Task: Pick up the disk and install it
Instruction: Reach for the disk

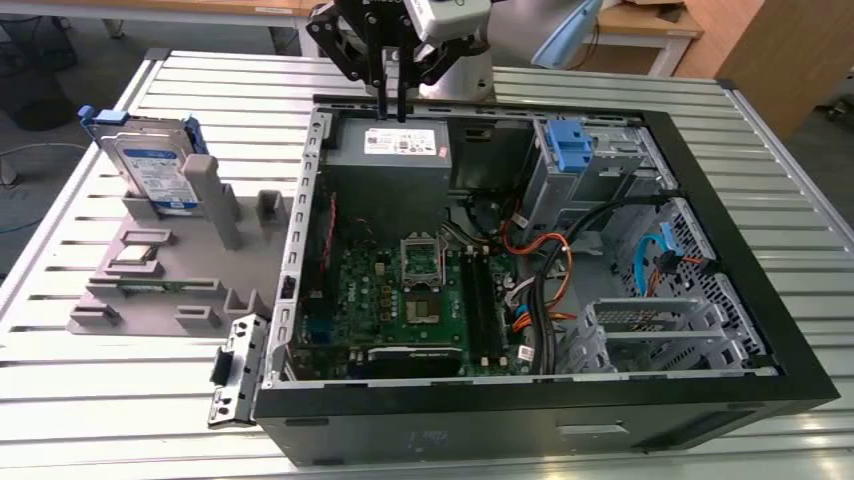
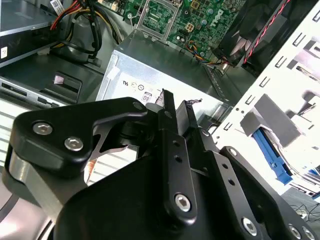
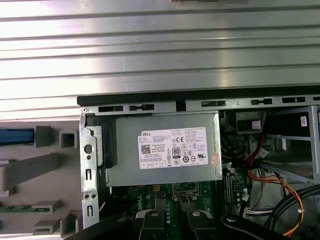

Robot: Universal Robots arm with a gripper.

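The hand [image 1: 396, 115], fingers slightly apart and empty, hangs just above the grey box [image 1: 404, 148] inside the open computer case [image 1: 534, 400], the disk [image 1: 150, 165] standing upright in a rack [image 1: 134, 270] well off toward the exterior view's left.

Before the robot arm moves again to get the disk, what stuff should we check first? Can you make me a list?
1. Disk waiting in its place: ok. The disk stands upright in the grey holder at the exterior view's left.
2. Gripper empty: ok. The gripper holds nothing.
3. Gripper open to grab: not ok. Its jaws are nearly shut.
4. Gripper at the disk: not ok. It hangs over the grey metal box, apart from the disk.
5. Computer case open: ok. Its inside is uncovered.
6. Free slot for the disk: cannot tell.
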